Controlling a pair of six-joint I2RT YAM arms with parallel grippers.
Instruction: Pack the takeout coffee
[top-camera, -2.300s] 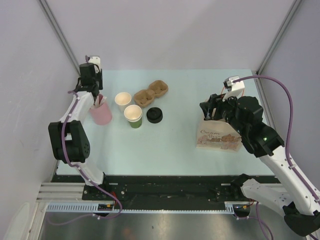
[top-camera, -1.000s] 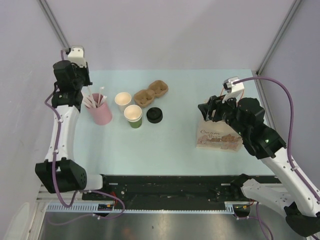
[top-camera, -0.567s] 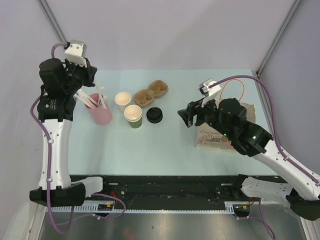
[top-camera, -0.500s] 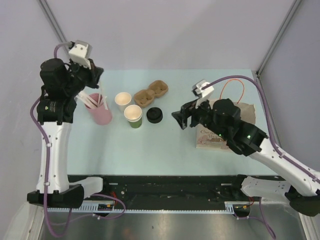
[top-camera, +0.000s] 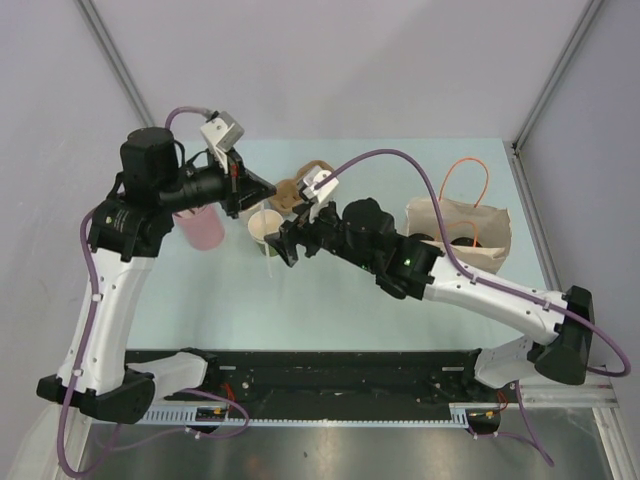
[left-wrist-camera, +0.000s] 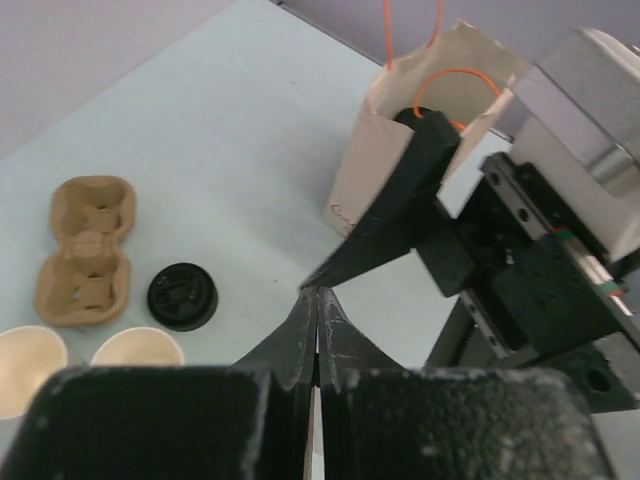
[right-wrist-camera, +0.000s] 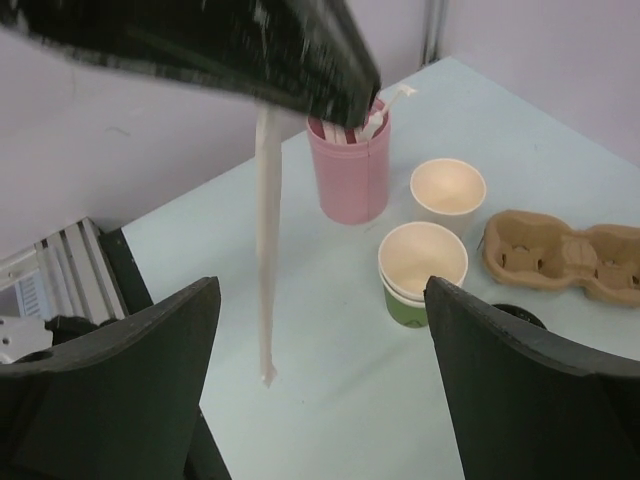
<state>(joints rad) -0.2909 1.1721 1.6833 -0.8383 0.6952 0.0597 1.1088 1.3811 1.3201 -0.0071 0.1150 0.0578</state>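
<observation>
The takeout coffee is partly packed: the green-sided cup (right-wrist-camera: 422, 262) and white-sided cup (right-wrist-camera: 448, 190) stand lidless beside the cardboard carrier (right-wrist-camera: 560, 255), a black lid (left-wrist-camera: 182, 295) nearby. The left gripper (left-wrist-camera: 317, 300) clenches its jaws on a straw (right-wrist-camera: 265, 250); the right gripper (right-wrist-camera: 318, 290) holds its jaws apart, empty. Lidding and bagging look unfinished.

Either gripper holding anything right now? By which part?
The left gripper pinches a thin white straw by its top end; the straw hangs down. The right gripper is open, holding nothing.

Overhead behind arms; two close wrist views
</observation>
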